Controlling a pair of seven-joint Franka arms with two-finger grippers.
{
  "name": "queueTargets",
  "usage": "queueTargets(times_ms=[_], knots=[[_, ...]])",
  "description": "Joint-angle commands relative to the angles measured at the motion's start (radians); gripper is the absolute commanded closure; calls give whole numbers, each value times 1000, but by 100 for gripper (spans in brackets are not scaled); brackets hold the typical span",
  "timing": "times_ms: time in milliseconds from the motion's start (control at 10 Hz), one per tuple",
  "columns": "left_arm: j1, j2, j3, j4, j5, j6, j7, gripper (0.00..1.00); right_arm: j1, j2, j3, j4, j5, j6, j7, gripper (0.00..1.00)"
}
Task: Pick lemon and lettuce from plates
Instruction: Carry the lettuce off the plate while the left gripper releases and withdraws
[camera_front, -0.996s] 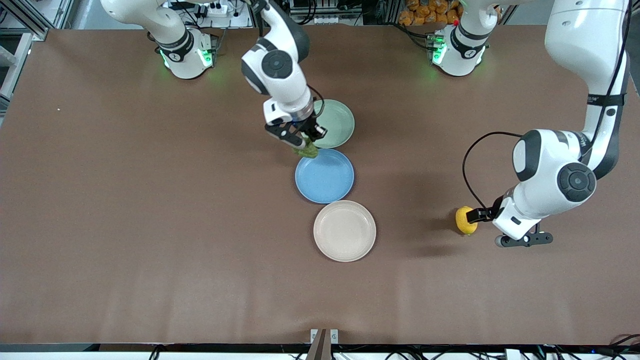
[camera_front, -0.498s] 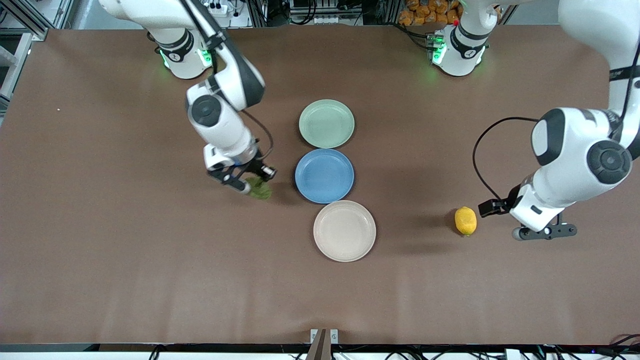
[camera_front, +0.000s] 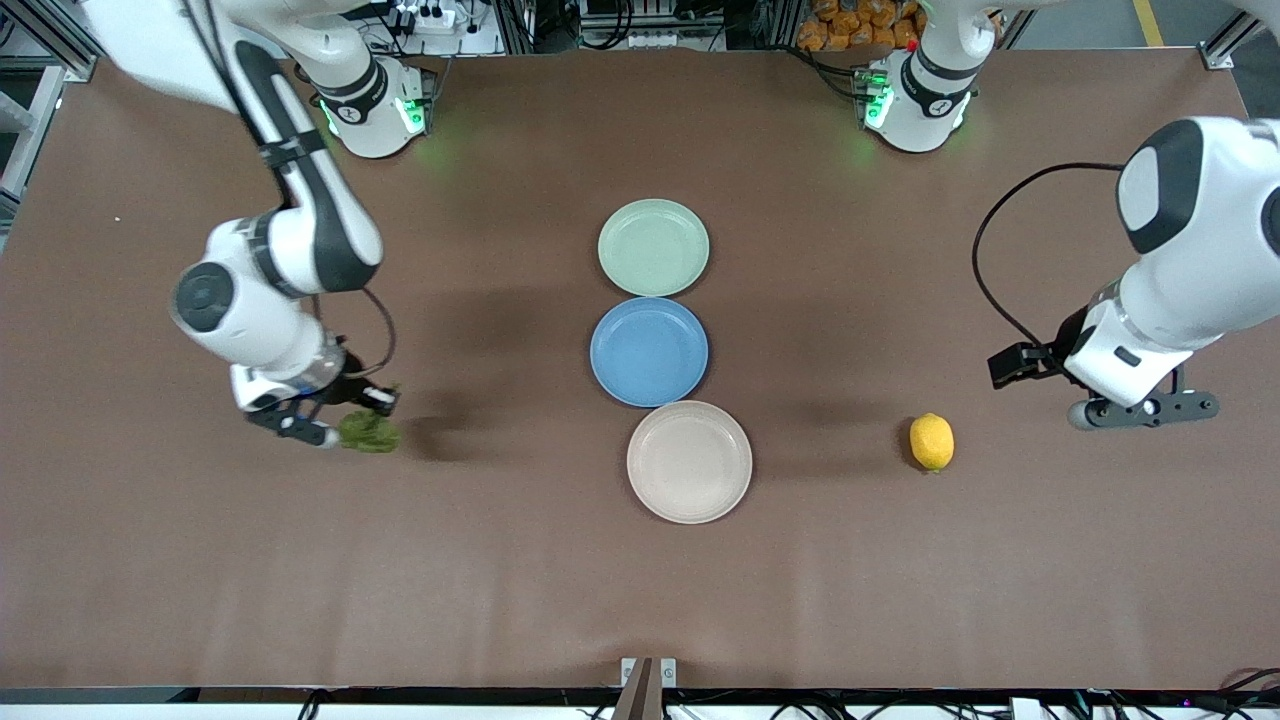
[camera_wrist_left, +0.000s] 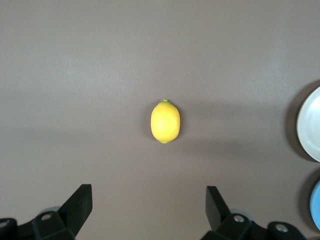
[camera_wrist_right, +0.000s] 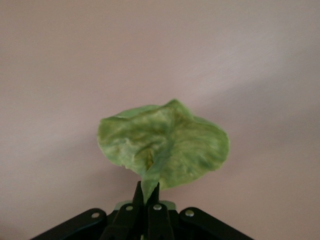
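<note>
My right gripper (camera_front: 352, 420) is shut on the green lettuce (camera_front: 369, 432) and holds it just over bare table toward the right arm's end. In the right wrist view the leaf (camera_wrist_right: 164, 146) hangs from the closed fingertips (camera_wrist_right: 146, 196). The yellow lemon (camera_front: 931, 441) lies on the table toward the left arm's end, beside the beige plate (camera_front: 689, 462). My left gripper (camera_front: 1095, 392) is open and empty above the table close to the lemon; its wrist view shows the lemon (camera_wrist_left: 165, 121) out past the spread fingers (camera_wrist_left: 80, 202). The pale green plate (camera_front: 653, 247) is bare.
A blue plate (camera_front: 649, 351) sits between the green and beige plates, in a row at mid table. Edges of the beige plate (camera_wrist_left: 308, 125) and the blue plate (camera_wrist_left: 315, 205) show in the left wrist view. The brown table (camera_front: 500, 580) stretches wide around them.
My right gripper carried the lettuce from the green plate's edge across to the right arm's end of the table. My left gripper drew up and away from the lemon, leaving it on the table.
</note>
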Motion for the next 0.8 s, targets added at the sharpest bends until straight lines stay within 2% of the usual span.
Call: queueTargets(times_ms=[0, 100, 199, 299, 398, 498, 697], knots=[[0, -47, -7, 5, 9, -27, 3, 0, -87, 5, 20, 5, -25, -13, -125, 100], [0, -47, -6, 31, -8, -36, 0, 0, -116, 17, 19, 9, -34, -13, -161, 100], [1, -47, -7, 62, -14, -37, -1, 0, -150, 29, 19, 20, -83, -12, -193, 100], [3, -47, -7, 83, -14, -37, -1, 0, -175, 43, 20, 34, -126, -13, -206, 67], [4, -49, -12, 99, -17, -37, -3, 0, -179, 45, 19, 34, -143, -13, -206, 16], [6, -58, -16, 103, -17, -42, -2, 0, -176, 45, 20, 32, -145, -15, -206, 0], [6, -66, -18, 125, -16, -89, 0, 0, -172, 26, 20, 32, -146, -73, -206, 0]])
